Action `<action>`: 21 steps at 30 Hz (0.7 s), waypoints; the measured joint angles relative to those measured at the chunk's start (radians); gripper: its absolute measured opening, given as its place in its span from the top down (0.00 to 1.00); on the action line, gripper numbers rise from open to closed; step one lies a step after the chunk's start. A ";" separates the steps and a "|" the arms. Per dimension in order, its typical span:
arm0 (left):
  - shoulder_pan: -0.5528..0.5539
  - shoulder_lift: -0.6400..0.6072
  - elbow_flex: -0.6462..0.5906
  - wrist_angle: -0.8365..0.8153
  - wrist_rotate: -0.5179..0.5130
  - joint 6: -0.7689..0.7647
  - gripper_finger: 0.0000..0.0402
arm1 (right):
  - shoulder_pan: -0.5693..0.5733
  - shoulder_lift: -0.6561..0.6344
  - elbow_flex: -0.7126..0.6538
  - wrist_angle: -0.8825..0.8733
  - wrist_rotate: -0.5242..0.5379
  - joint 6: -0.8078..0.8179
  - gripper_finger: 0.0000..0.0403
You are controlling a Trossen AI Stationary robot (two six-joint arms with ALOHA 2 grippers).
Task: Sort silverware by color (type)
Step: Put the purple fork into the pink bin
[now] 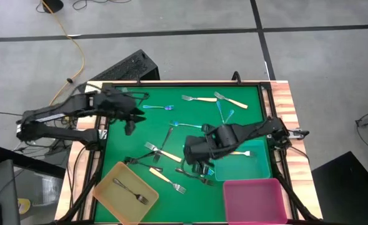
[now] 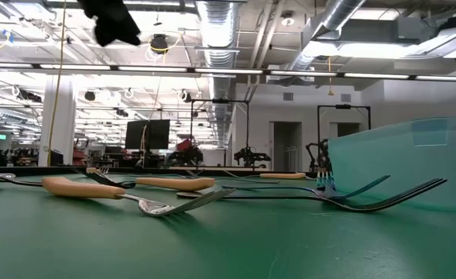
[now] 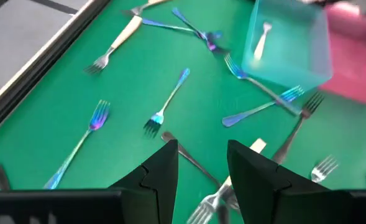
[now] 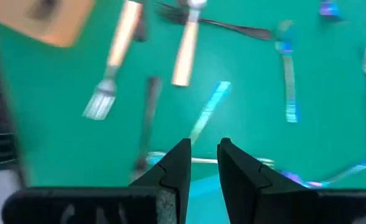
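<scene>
1. The table has a green mat (image 1: 246,103) on it, and many small forks lie spread over the mat.
2. The left gripper (image 3: 201,163) hangs over the left part of the mat, up near the far edge. Its two dark fingers (image 3: 164,168) are apart with a gap between them, and nothing is in the gap.
3. Right below the left gripper lie shiny blue-purple forks (image 3: 161,107), one of them near the far edge of the mat.
4. The right gripper (image 4: 202,158) hangs high over the middle of the mat, just beside the teal tray (image 1: 258,164). Its fingers (image 4: 176,165) are a little way apart, with a thin gap, and they hold nothing.
5. Under the right gripper a blue-purple fork (image 4: 209,107) lies on the mat, and cream-handled forks (image 4: 186,50) lie a bit past it.
6. The yellow tray (image 1: 112,197) sits at the near left of the mat. One dark-grey fork (image 1: 130,190) lies in it.
7. The teal tray has one fork with a cream handle (image 3: 261,40) in it.
8. The pink tray (image 1: 255,201) sits at the near right, touching the teal tray.
9. Two more cream-handled forks (image 1: 230,100) lie near the far right corner of the mat.
10. From table height, a cream-handled fork (image 2: 96,188) lies flat in front, with dark forks (image 2: 382,200) beside the teal tray.
</scene>
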 joint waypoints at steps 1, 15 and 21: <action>-0.002 0.029 0.000 0.020 0.000 0.021 0.70 | 0.018 -0.010 0.000 0.003 0.000 0.011 0.75; -0.001 0.488 0.000 0.377 -0.024 0.218 0.68 | 0.132 -0.042 -0.008 -0.001 0.077 0.122 0.75; 0.000 0.621 0.000 0.475 -0.020 0.272 0.61 | 0.139 -0.042 -0.014 -0.005 0.080 0.138 0.75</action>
